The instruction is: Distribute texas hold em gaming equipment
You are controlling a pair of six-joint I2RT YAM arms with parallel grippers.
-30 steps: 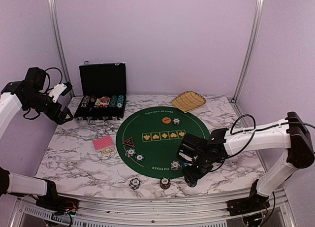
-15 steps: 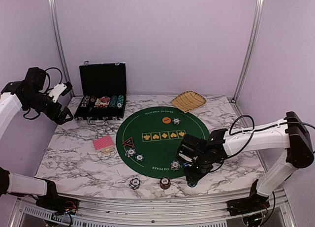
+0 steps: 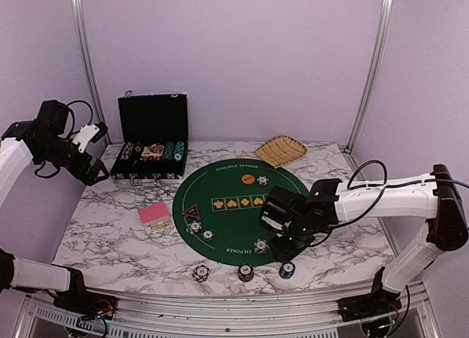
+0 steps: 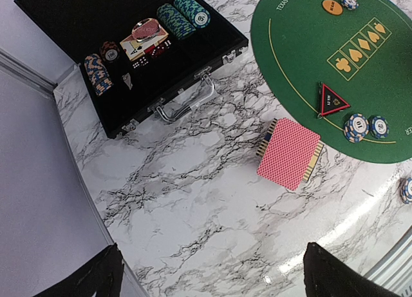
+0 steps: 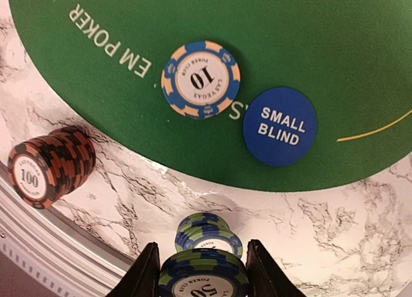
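My right gripper is shut on a short stack of blue-and-green poker chips, held above the marble just off the green mat's near edge. Below it a second blue-green stack rests on the marble. On the mat lie a blue-orange "10" chip and the blue SMALL BLIND button. A red-black stack stands to the left. Pink-backed cards, the triangular marker and two chip piles show below my left gripper, which hangs open and high at the far left.
An open black case with chip rows stands at the back left, a tan woven basket at the back right. An orange button and a chip lie on the mat's far side. Another chip stack sits near the front rail.
My right gripper closed on the top chips of the blue-green stack and rose back toward the mat, leaving the lower chips on the marble. The left arm stayed still.
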